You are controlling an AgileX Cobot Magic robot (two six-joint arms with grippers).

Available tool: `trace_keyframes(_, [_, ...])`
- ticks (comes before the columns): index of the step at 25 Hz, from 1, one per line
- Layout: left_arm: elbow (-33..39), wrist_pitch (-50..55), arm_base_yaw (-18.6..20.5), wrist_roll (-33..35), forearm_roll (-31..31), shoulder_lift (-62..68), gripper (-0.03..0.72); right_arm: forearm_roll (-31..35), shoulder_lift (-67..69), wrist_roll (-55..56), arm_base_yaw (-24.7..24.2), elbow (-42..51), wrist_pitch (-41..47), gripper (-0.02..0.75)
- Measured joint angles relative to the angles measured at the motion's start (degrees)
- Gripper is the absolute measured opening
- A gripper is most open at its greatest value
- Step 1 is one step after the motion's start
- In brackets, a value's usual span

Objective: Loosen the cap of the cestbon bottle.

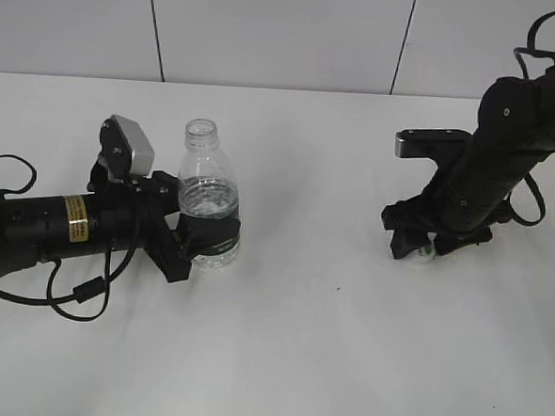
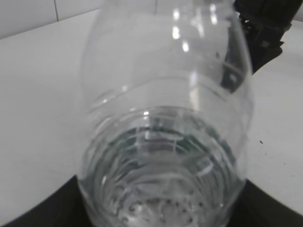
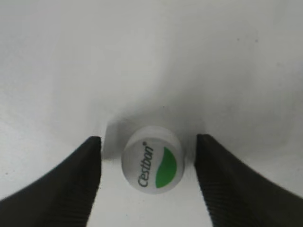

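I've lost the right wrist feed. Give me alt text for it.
The white cap, marked "Cestbon" with a green leaf, lies top-up on the white table, off the bottle. It sits between the open right gripper, with a gap to the black ribbed fingers on either side.

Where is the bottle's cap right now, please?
The cap lies on the table, right side of the exterior view, between the right gripper's open fingers, off the bottle.
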Motion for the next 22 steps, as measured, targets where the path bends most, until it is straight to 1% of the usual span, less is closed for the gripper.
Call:
trace_keyframes(2, [0.0,0.0,0.1,0.0,0.0,0.0,0.412,0.1,0.0,-0.2,0.0,0.0,0.0,0.568])
trace_keyframes(3, [0.0,0.0,0.1,0.0,0.0,0.0,0.412,0.2,0.0,-0.3,0.0,0.0,-0.1,0.611])
trace_keyframes(4, [0.0,0.0,0.1,0.0,0.0,0.0,0.412,0.2,0.0,-0.3,0.0,0.0,-0.2,0.632])
trace_keyframes(6, [0.0,0.0,0.1,0.0,0.3,0.0,0.412,0.2,-0.1,-0.4,0.0,0.0,-0.2,0.641])
trace_keyframes(7, [0.1,0.0,0.1,0.0,0.5,0.0,0.424,0.3,-0.1,-0.4,0.0,0.0,-0.2,0.641])
trace_keyframes(9, [0.4,-0.6,0.1,0.0,0.7,0.0,0.467,0.3,-0.2,-0.4,0.0,0.0,-0.2,0.641])
trace_keyframes(11, [0.8,-1.3,0.1,0.0,1.0,0.0,0.528,0.3,-0.3,-0.4,0.0,0.0,-0.2,0.640])
trace_keyframes(13, [1.2,-1.4,0.1,0.0,1.1,0.0,0.563,0.2,-0.7,-0.4,0.0,0.0,-0.2,0.633])
trace_keyframes(18, [1.3,-1.5,0.8,0.0,2.4,0.0,0.585,0.2,-1.9,-0.4,0.0,0.0,-0.1,0.615])
trace_keyframes(22, [1.3,-1.5,3.6,0.0,4.2,0.0,0.585,0.8,-2.7,-0.4,0.0,0.0,0.2,0.605])
